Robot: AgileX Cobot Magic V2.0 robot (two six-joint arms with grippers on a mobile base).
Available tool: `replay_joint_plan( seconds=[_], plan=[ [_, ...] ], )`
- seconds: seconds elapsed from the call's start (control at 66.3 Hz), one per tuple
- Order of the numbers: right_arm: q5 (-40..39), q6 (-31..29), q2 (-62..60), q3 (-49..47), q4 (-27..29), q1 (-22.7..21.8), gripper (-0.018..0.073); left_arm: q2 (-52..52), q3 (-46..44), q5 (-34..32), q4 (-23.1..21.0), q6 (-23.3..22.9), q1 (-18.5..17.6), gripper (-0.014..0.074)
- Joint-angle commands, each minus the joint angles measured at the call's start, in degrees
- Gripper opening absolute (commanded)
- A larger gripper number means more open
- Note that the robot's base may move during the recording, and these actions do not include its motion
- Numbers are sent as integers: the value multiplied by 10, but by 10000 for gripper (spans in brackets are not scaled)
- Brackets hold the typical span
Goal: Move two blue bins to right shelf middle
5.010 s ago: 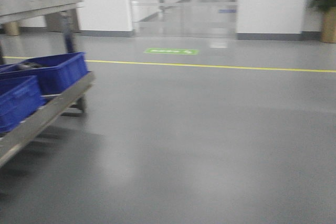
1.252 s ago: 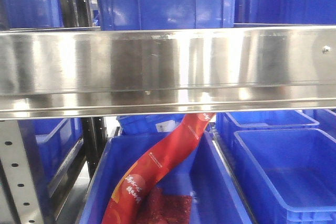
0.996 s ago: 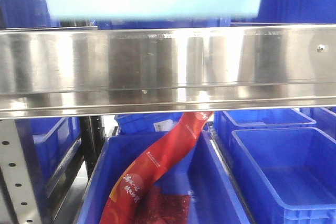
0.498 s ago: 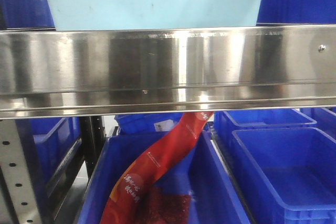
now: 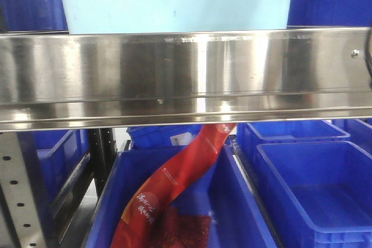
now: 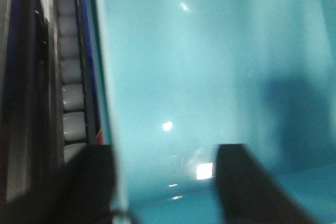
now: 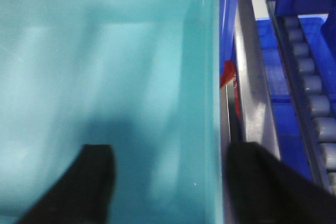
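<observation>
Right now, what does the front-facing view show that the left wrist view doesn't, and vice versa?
Front-facing only: the shelf's stainless front rail, the dark blue bins on the tier below, and a red packet lying in one of them.

Left wrist only: the left gripper, its jaws straddling the pale bin's side wall, and a track of grey rollers beside it.

Both: the pale cyan-blue bin, seen from outside in front and from inside at the wrist.

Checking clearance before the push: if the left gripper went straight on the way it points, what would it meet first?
Probably the pale bin's inner wall: the left gripper straddles its side wall, one finger inside. Depth is unclear.
</observation>
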Motion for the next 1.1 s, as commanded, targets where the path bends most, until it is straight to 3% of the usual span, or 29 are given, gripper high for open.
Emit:
replay_joint_plan(
  seconds=[0.0,0.091,0.136,0.332,0.573,0.694,0.936,1.086],
  plan=[
    [22,-5,-10,-19,-2,0,137,-10,-29,12,-6,2,-3,104],
    [22,-5,-12,-19,0,0,-71,-10,-37,7,-6,3,-3,-93],
    [23,-5,-13,-19,7,0,-168,-10,-37,7,-6,3,-3,-111],
    [-13,-6,-46,7,13,5,-162,-40,-9,-21,4,3,-16,-111],
    [-173,-12,-156,203,1,6,-162,-198,251,-240,18,3,-35,-111],
    [-247,-21,-217,305,-13,6,-162,-264,354,-316,25,3,-35,-111],
    [-413,-21,-338,499,-62,6,-163,-385,522,-436,62,3,-35,-111],
    [-434,-21,-404,578,-67,6,-163,-460,590,-446,95,3,-35,-111]
  ],
)
